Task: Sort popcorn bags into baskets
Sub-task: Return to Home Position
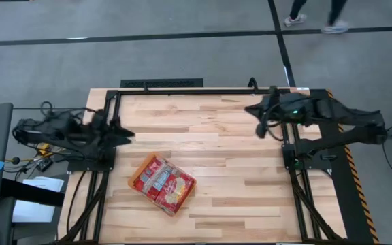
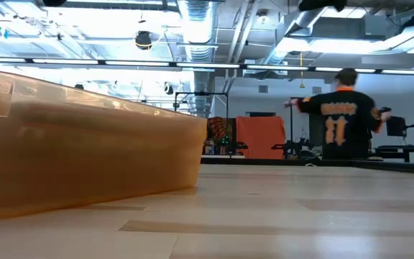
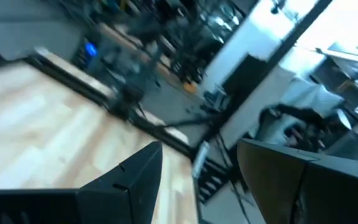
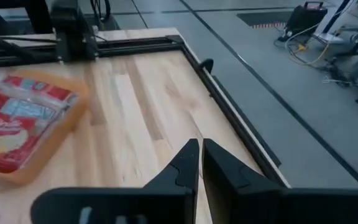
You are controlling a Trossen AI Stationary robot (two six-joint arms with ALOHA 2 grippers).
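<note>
The orange basket [image 1: 134, 178] sits on the wooden table near its front edge, left of centre; it fills the left of the low view [image 2: 85, 158]. Red popcorn bags [image 1: 163, 182] lie flat inside it, also seen in the right wrist view [image 4: 17, 118]. My left gripper [image 1: 124, 134] hangs open above the table's left edge, level, with nothing between its fingers [image 3: 201, 149]. My right gripper [image 1: 257, 121] is raised over the far right of the table, shut and empty [image 4: 200, 144], tilted down.
A black frame rail [image 1: 162, 84] runs around the table's far edge and sides. Bare wood [image 1: 237, 170] lies between the basket and the right arm. A person [image 2: 343, 119] stands in the room beyond; legs [image 1: 315, 17] pass on the floor behind.
</note>
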